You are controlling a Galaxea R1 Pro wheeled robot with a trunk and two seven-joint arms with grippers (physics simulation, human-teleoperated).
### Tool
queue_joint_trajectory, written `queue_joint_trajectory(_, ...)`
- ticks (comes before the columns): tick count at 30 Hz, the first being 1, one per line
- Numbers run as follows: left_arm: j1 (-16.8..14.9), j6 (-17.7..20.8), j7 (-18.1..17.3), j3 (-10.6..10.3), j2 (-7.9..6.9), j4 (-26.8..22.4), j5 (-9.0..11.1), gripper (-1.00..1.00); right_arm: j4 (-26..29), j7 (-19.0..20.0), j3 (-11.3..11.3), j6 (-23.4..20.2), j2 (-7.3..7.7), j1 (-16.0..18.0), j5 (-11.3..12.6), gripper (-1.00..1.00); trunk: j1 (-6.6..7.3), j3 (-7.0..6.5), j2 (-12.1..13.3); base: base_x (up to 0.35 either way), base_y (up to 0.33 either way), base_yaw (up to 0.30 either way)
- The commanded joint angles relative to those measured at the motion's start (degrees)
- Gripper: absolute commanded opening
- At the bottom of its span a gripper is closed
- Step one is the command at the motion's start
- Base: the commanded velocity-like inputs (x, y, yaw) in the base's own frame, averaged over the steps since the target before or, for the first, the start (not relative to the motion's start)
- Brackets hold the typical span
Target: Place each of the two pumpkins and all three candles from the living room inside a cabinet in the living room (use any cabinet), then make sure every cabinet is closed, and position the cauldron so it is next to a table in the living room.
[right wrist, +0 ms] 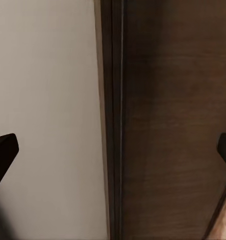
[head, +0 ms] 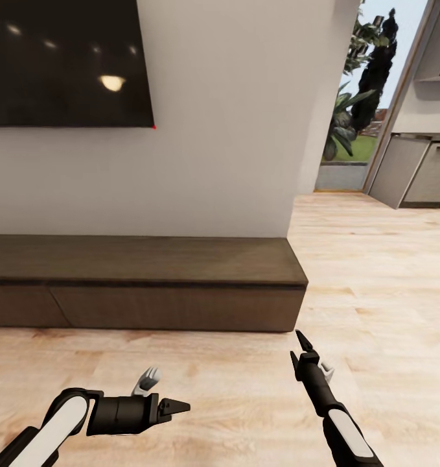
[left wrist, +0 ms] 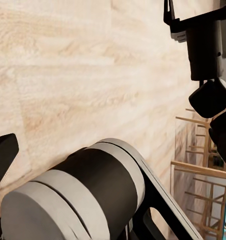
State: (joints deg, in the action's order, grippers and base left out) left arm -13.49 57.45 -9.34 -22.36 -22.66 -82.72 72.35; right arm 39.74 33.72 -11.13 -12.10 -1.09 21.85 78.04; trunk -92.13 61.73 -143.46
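The left pincer (head: 181, 407) hangs low over the pale wooden plank floor (head: 232, 383), pointing sideways toward the right arm, its dark fingers spread wide apart, open and empty. The right pincer (head: 302, 340) points forward and up at the near right corner of the long, low, dark brown wooden cabinet (head: 168, 305); in the head view its fingers show as two separate tips, and in the right wrist view the two dark fingertips (right wrist: 4, 152) sit wide apart at the edges of the picture, so it stands released and empty. Just ahead of the right pincer the cabinet's flat handleless fronts are all shut, and its top is bare. The cabinet stands against a plain white wall (head: 220, 155), well ahead of the left pincer. Above it on the wall hangs a large black glossy screen (head: 64, 61). Far beyond the right pincer, past the wall's end, stand grey kitchen units (head: 417, 168)
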Motion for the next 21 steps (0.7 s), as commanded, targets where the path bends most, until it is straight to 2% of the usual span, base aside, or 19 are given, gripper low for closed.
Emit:
queue_joint_trajectory(1,0.0,0.0,-0.6,-0.1,-0.03,0.0,-0.5,1.0,0.0,0.1,-0.2,-0.6,-0.05,0.0,0.5,1.0,-0.01,0.05,0.0,0.246,0.0,0.0)
queue_joint_trajectory(9,0.0,0.0,-0.6,-0.1,-0.03,0.0,-0.5,1.0,-0.1,0.1,-0.2,-0.6,-0.05,0.0,0.5,1.0,-0.01,0.05,0.0,0.105,0.0,0.0)
queue_joint_trajectory(21,0.0,0.0,-0.6,-0.1,-0.01,0.0,-0.5,1.0,-0.1,0.1,-0.2,-0.5,-0.05,0.0,0.4,1.0,-0.01,0.05,0.0,0.175,0.0,0.0)
